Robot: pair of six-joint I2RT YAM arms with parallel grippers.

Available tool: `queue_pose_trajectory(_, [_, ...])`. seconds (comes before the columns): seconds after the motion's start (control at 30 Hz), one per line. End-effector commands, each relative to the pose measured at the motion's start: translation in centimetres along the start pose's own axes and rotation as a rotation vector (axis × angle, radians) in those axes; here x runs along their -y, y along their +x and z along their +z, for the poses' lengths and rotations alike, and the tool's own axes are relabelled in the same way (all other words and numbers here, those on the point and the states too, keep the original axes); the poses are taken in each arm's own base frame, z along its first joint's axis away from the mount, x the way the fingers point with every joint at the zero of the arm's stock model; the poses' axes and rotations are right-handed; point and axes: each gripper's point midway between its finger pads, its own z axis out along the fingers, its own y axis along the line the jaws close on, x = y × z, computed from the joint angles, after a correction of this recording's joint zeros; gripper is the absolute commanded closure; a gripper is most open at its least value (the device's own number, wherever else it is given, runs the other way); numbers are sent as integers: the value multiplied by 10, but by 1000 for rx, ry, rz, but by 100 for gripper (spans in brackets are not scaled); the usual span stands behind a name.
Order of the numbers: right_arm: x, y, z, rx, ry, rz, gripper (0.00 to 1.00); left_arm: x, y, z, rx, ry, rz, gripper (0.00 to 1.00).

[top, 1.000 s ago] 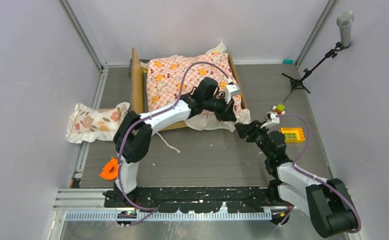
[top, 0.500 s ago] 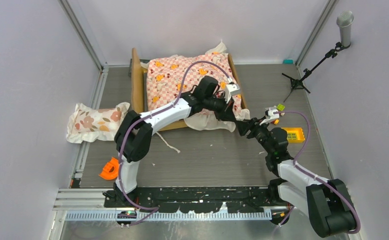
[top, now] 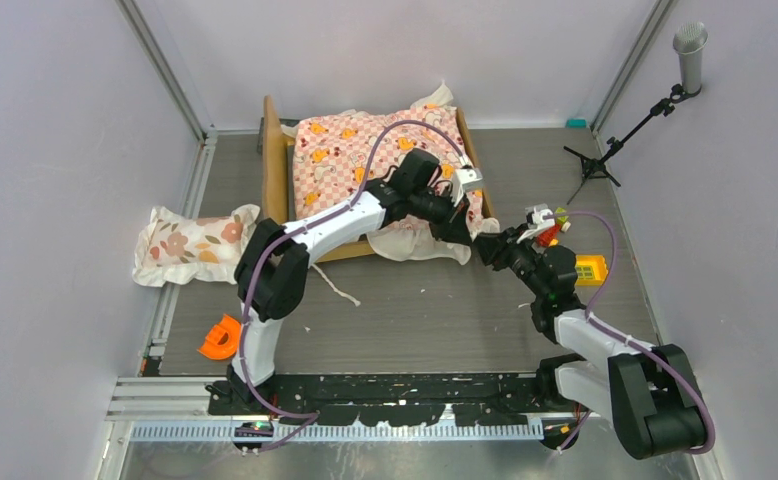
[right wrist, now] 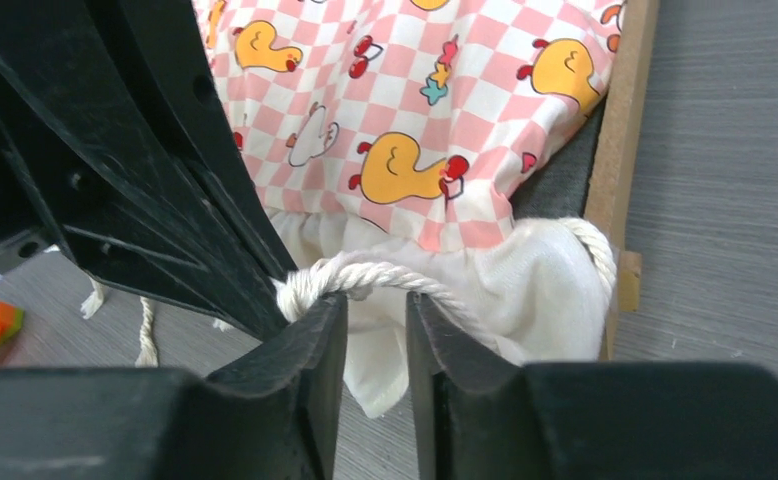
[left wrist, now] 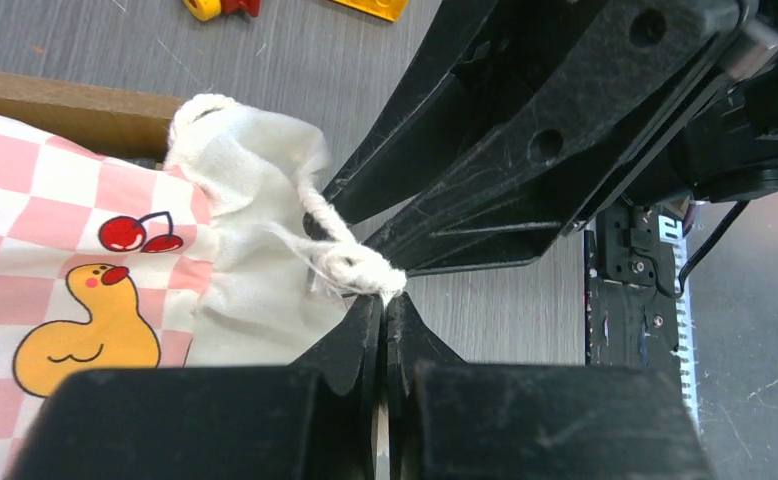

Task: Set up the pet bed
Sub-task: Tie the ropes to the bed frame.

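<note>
The pet bed stands at the back centre, with its tan frame and a pink-checkered duck sheet spread over it. My left gripper is at the bed's near right corner. In the left wrist view it is shut on the sheet's white rope. My right gripper is close against the left one. In the right wrist view it is open by a narrow gap, and the rope lies across its tips. The dark mattress shows under the sheet, beside the wooden rail.
A floral pillow lies left of the bed by the wall. A yellow toy tray and small coloured blocks sit to the right. An orange part is near the left arm's base. A microphone stand is at the back right.
My right gripper has moved slightly up and away from me, still by the bed's near right corner and the left gripper. The left gripper has hardly moved and still holds the rope.
</note>
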Motion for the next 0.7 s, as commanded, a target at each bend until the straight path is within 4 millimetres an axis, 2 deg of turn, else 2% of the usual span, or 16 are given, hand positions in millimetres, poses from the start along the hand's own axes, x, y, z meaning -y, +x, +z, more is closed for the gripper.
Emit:
queue_pose_trajectory(0.0, [-14,-38,7,110,-65,-73,72,17,-15,-2,19,76,34,100])
queue_pose_trajectory(0.2, [-16,-37,5,100,-74,-71,98,17,-14,-2,17,79,33,100])
queue_pose_trajectory(0.43, [-5,-17,0,-31,12,8,99,13,-15,-2,26,75,29,100])
queue_pose_trajectory(0.6, [5,-4,-14,-135,128,93,99,9,-15,-2,27,68,24,100])
queue_pose_trajectory(0.67, [9,3,-21,-181,176,117,99,7,-15,-1,27,64,19,97])
